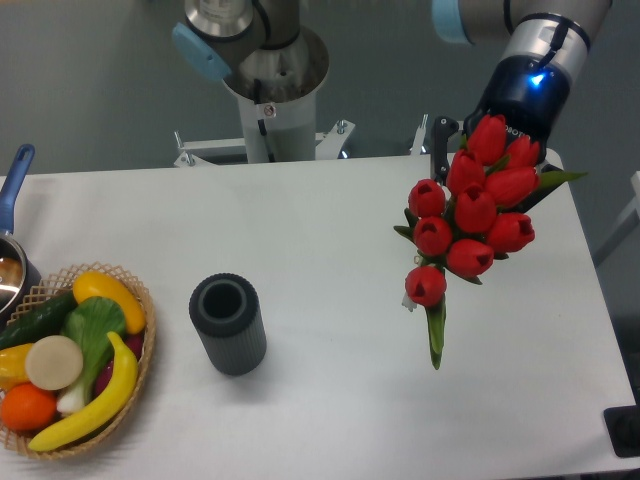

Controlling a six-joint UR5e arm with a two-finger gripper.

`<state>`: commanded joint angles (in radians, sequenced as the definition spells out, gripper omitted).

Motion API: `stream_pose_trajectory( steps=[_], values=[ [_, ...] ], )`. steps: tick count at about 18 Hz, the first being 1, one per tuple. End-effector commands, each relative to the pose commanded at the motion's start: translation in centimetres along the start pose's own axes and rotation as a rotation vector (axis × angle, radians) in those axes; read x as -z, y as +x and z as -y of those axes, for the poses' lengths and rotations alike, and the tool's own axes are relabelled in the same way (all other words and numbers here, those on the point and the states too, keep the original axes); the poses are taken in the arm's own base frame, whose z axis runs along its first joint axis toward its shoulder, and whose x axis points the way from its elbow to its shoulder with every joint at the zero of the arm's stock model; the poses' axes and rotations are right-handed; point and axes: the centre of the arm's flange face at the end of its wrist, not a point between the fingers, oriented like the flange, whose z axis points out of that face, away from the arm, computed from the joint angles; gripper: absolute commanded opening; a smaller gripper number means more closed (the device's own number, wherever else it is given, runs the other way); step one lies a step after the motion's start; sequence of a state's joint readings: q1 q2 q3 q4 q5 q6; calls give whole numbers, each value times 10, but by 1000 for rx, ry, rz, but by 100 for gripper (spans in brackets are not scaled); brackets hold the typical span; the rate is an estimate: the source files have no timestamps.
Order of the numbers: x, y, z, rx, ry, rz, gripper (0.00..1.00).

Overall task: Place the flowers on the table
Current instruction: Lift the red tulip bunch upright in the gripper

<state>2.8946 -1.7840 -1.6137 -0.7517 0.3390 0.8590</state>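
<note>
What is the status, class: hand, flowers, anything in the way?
Hand mostly hidden behind the blooms, grip state unclear. Flowers held up over the table's right side. Dark cylinder and basket stand well left, not in the way.

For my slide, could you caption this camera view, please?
Gripper carries red tulips above the white table.

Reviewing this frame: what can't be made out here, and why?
- Gripper fingers: hidden behind the flowers, so their state and the grip on the stems cannot be seen.
- Pot at left: cut off by the image edge; only its right part and blue handle show.
- Basket: bottom left cut off by the edges.
- Dark cylinder interior: too dark to see.
</note>
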Motion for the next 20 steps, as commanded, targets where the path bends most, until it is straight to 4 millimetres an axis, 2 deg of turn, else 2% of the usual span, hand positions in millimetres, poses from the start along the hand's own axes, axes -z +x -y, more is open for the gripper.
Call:
stream_pose_trajectory(
  steps=[6, 10, 13, 18, 20],
  values=[
    [2, 3, -5, -11, -61, 50, 40],
    [3, 10, -12, -24, -198, 160, 40],
    [8, 23, -15, -36, -289, 234, 40],
    [-10, 30, -38, -44, -451, 304, 39],
    [-25, 34, -50, -80, -527, 311, 40]
  ],
)
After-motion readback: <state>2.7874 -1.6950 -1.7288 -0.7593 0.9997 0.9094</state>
